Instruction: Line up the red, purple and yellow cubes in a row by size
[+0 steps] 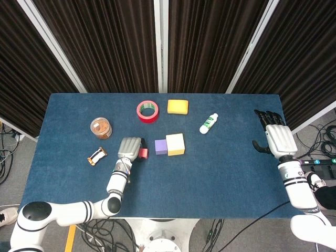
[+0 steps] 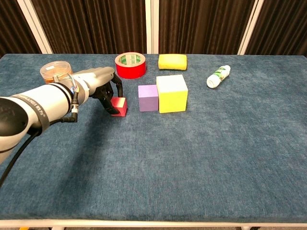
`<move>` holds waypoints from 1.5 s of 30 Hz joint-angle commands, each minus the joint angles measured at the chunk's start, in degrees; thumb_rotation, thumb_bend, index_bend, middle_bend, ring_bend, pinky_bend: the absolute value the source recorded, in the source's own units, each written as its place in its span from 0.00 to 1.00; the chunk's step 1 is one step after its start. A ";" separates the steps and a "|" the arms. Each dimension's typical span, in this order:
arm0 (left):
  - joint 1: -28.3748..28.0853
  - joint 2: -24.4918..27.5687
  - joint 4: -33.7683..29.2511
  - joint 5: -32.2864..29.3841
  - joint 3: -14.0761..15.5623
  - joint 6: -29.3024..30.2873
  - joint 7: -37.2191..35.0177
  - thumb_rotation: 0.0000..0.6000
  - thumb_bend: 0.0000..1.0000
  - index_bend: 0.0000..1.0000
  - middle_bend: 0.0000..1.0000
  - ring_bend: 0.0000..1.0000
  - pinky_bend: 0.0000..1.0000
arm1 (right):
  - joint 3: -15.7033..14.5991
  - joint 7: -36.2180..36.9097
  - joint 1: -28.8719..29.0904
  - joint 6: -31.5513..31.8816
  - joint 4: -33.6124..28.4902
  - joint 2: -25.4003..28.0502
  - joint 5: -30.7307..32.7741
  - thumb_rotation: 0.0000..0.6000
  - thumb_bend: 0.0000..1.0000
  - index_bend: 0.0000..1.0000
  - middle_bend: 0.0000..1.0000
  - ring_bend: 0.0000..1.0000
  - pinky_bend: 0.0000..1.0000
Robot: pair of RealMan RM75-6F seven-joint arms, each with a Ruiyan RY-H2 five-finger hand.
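Note:
The red cube (image 1: 144,153) (image 2: 120,106) sits on the blue table, a small gap left of the purple cube (image 1: 160,146) (image 2: 148,97). The larger yellow cube (image 1: 175,144) (image 2: 171,93) touches the purple cube's right side. My left hand (image 1: 130,148) (image 2: 101,89) is curled over the red cube's left side and grips it between its thumb and fingers. The cube rests on the table. My right hand (image 1: 275,137) hovers flat and open near the table's right edge, far from the cubes. The chest view does not show it.
Behind the cubes lie a red tape roll (image 1: 147,111) (image 2: 130,64) and a yellow sponge (image 1: 178,106) (image 2: 172,61). A white bottle (image 1: 208,123) (image 2: 218,76) lies to the back right. A round orange jar (image 1: 101,127) (image 2: 55,71) and a small wrapper (image 1: 96,156) sit left.

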 commanded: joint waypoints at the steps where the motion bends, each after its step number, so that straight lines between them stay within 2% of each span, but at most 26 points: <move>1: -0.41 -0.20 0.40 -0.28 -0.69 0.10 -0.16 1.00 0.27 0.58 0.90 0.91 0.96 | 0.12 -0.11 -0.08 -0.05 -0.03 0.00 -0.03 1.00 0.23 0.00 0.10 0.00 0.00; 16: -4.40 -1.83 3.92 -7.58 -5.26 -1.35 1.72 1.00 0.27 0.58 0.90 0.92 0.96 | 0.57 -0.54 -0.56 -0.53 -0.11 0.30 -0.26 1.00 0.23 0.00 0.10 0.00 0.00; 31: -6.30 -3.50 7.20 -11.09 -5.87 -1.25 3.82 1.00 0.26 0.57 0.90 0.91 0.96 | 0.92 -0.18 -0.88 -1.33 0.28 0.60 -0.40 1.00 0.23 0.00 0.10 0.00 0.00; 45: -5.44 -2.24 4.30 -10.89 -5.03 -0.65 3.61 1.00 0.26 0.42 0.88 0.91 0.96 | 1.32 -0.09 -1.40 -0.82 -0.18 0.79 -0.43 1.00 0.23 0.00 0.11 0.00 0.00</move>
